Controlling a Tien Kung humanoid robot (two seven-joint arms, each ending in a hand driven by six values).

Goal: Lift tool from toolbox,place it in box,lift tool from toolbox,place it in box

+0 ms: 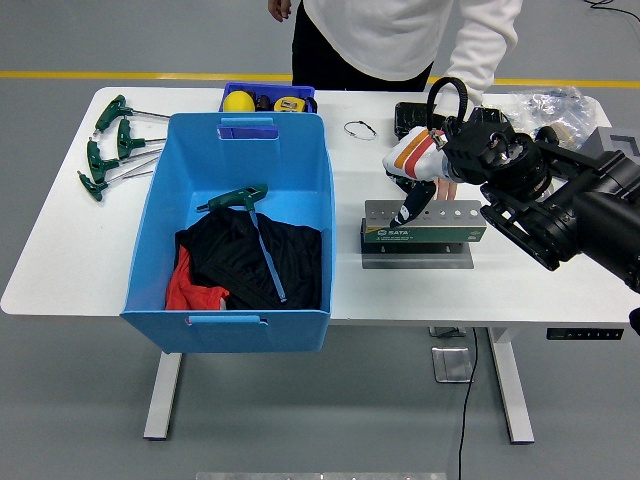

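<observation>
The green tool rack (425,226) with a row of holes in its grey top stands on a grey plate (418,258) right of the blue box (160,205). My right hand (408,208), with a white and orange back, reaches down onto the rack's left part; its grasp is hidden. The box holds black and red cloth (240,265) and one green T-handle tool (233,199). A person's white sleeve (484,55) comes down behind my wrist, and the hand is mostly hidden. My left arm is out of view.
Several green T-handle tools (108,148) lie at the table's far left. A small blue tray (268,100) with a yellow ball and a tape measure stands behind the box. A black object (408,115), a small ring (360,129) and a plastic bag (552,104) lie at the back right.
</observation>
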